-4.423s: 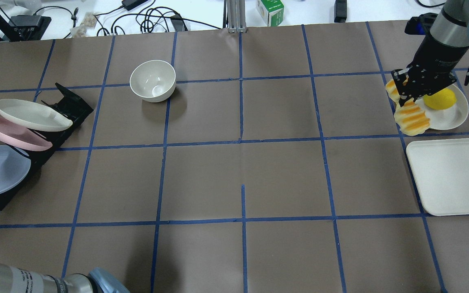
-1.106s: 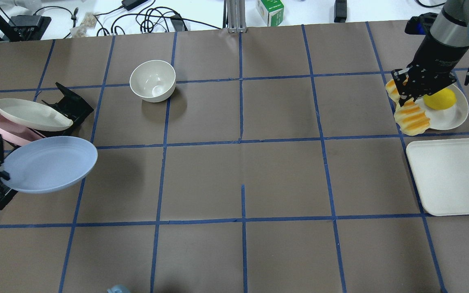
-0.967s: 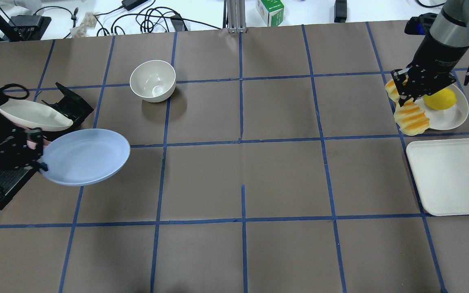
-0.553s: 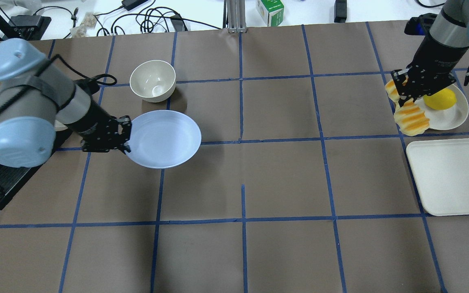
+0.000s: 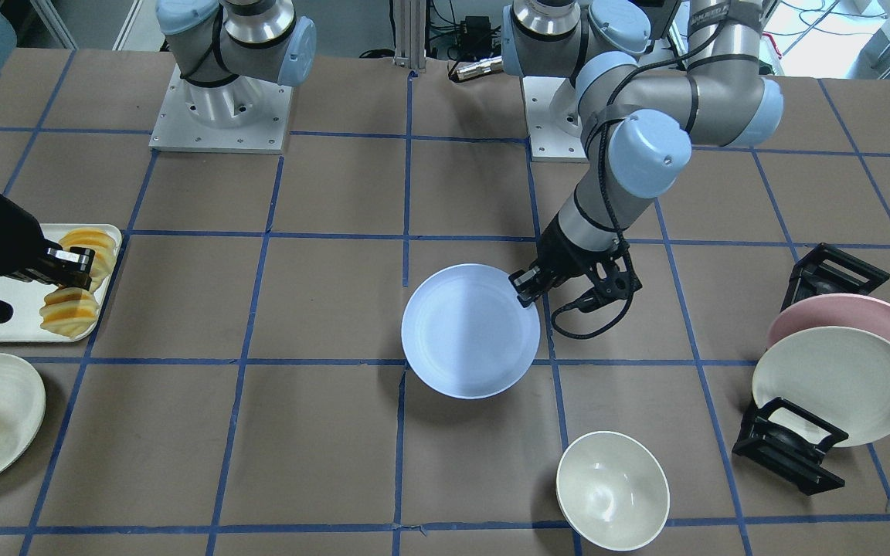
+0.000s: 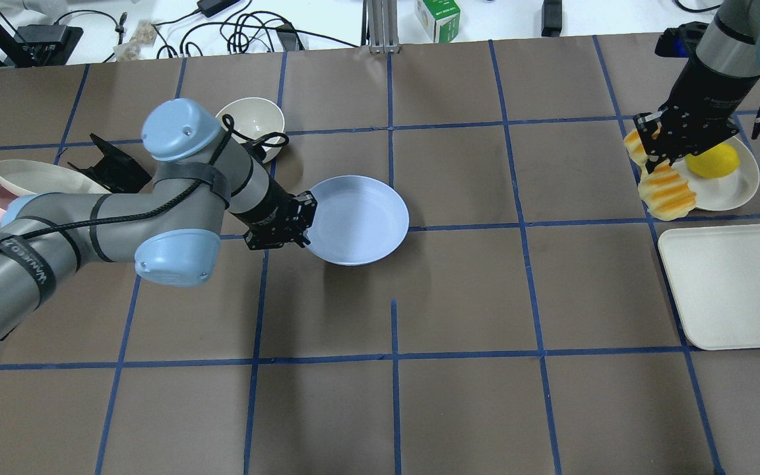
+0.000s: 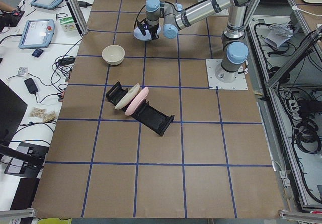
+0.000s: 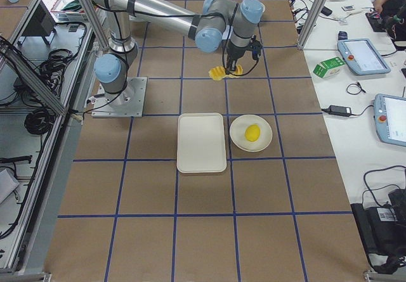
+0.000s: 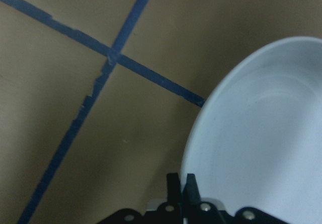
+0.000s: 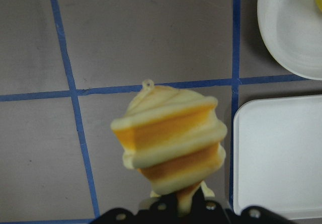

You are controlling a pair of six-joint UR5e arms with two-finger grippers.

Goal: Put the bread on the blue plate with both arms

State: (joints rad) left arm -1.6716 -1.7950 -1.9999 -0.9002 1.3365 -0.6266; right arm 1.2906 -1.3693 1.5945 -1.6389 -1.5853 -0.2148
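Note:
The blue plate (image 6: pixel 363 218) hangs level just above the table's middle, also in the front view (image 5: pixel 468 332) and left wrist view (image 9: pixel 261 133). My left gripper (image 6: pixel 302 224) is shut on its near-left rim (image 5: pixel 526 292), the thin fingers (image 9: pixel 190 183) pinching the edge. The bread (image 6: pixel 667 188) is a ridged orange and cream loaf hanging from my right gripper (image 6: pixel 657 150) at the far right, above the table beside the white plate. The front view shows the bread (image 10: pixel 171 138) gripped by its middle, sticking out on both sides of the jaws.
A white bowl (image 6: pixel 258 119) stands just behind my left arm. A black rack (image 5: pixel 796 448) holds a pink plate (image 5: pixel 854 316) and a cream plate (image 5: pixel 835 386) at the far left. A white plate (image 6: pixel 726 188) with a yellow lemon (image 6: pixel 713 160) and a white tray (image 6: pixel 736 284) lie at the right.
My left arm has lifted the blue plate off the rack and carried it right, to the table's middle. My right gripper still holds the bread in about the same place.

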